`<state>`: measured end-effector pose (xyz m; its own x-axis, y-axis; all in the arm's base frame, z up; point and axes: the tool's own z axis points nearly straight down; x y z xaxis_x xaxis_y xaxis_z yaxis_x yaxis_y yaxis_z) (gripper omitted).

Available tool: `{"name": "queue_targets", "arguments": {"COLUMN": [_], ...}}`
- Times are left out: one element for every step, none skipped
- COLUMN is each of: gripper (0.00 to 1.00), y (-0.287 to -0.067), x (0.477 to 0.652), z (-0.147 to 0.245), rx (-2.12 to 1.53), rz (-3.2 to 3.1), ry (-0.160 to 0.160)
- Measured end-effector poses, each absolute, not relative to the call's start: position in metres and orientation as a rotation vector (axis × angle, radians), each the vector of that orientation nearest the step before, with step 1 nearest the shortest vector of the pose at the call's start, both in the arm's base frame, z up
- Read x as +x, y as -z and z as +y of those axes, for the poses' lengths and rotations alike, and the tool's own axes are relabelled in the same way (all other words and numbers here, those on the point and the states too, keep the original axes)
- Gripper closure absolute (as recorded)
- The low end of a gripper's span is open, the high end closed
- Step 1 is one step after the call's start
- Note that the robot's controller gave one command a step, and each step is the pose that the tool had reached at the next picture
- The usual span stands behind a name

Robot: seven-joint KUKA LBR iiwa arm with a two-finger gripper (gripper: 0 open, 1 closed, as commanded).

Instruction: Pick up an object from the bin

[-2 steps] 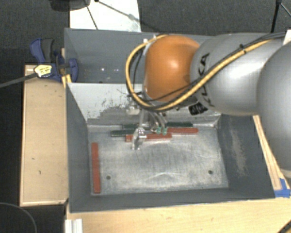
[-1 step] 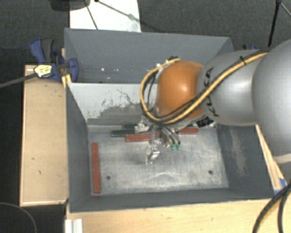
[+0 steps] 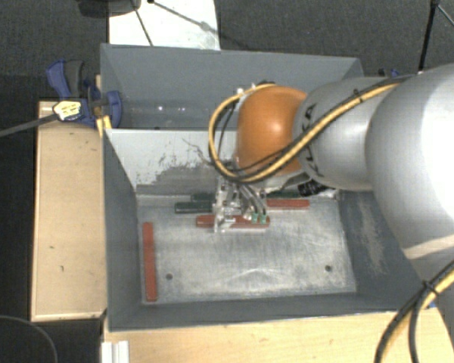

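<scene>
The grey metal bin (image 3: 122,210) has a scuffed, scratched floor, and a few slim sticks lie loose on it in the camera view. I log the following from my remote station.

The gripper (image 3: 228,219) is low over the floor's rear middle, tip at or just above the surface. From this angle I cannot tell whether it is set wide or narrow, nor whether it grips anything. Directly at the gripper lies a short red stick (image 3: 205,221), flat and running left to right, its left end jutting out to the gripper's left. Contact between the two cannot be confirmed.

Just right of the gripper sits a small green piece (image 3: 259,218). Just left and slightly behind it lies a dark green stick (image 3: 193,206), flat, parallel to the short red stick. Right and behind the gripper, a second red stick (image 3: 291,203) shows partly beneath the arm (image 3: 408,150). Well to the gripper's left, along the left wall, lies a long red stick (image 3: 148,262), running front to back.

Above the gripper is the orange wrist cover (image 3: 268,131), with yellow and black cables (image 3: 340,103) looped round it.
</scene>
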<state>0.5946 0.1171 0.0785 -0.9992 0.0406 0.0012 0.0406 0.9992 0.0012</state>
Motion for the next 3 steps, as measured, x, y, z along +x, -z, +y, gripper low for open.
{"name": "queue_targets", "arguments": {"gripper": [1.00, 1.00, 1.00], "y": [-0.079, -0.240, -0.239], "x": [0.595, 0.579, 0.579], "z": [0.117, 0.103, 0.103], "rx": [-0.066, -0.058, -0.058], "rz": [-3.140, -3.147, -3.144], "ry": [0.002, 0.002, 0.002]}}
